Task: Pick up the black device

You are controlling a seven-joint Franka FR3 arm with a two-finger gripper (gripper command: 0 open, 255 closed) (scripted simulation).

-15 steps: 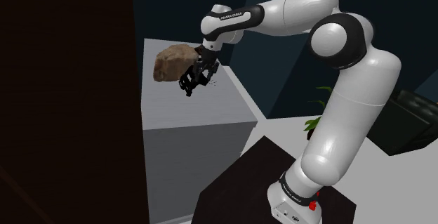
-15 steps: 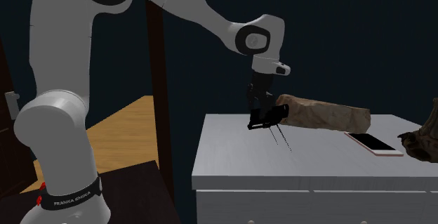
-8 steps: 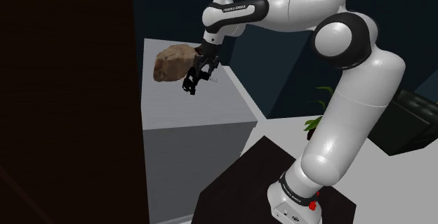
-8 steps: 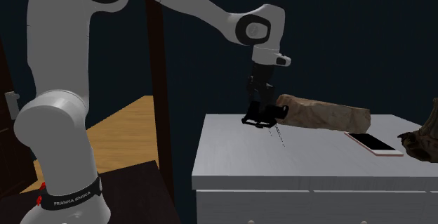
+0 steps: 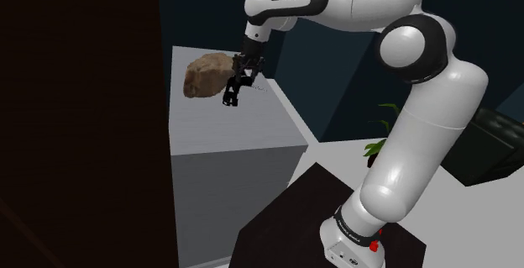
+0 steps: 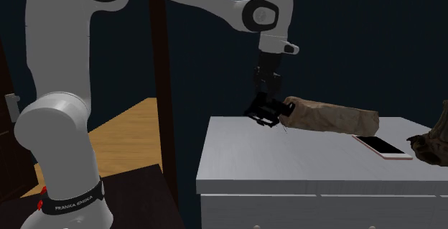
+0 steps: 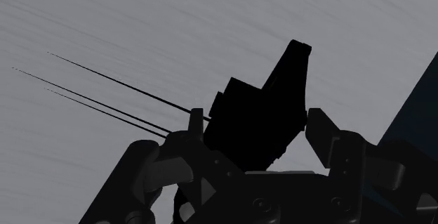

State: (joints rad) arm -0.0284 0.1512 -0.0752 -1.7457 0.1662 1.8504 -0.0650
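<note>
The gripper (image 6: 267, 111) is clamped on the black device (image 7: 261, 117), which hangs just above the white cabinet top (image 6: 301, 163), near the brown lump (image 6: 334, 117). The device's long body points straight out from the palm and its thin wires (image 7: 105, 93) stretch sideways, so I judge that a straight rise suits.

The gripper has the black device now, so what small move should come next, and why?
Probably a short straight lift with the grip shut. The gripper clasps the black device just above the white cabinet top, and its thin wires trail toward that surface. The brown bag-like object lies close beside it, so rising clear seems safer than moving sideways.
</note>
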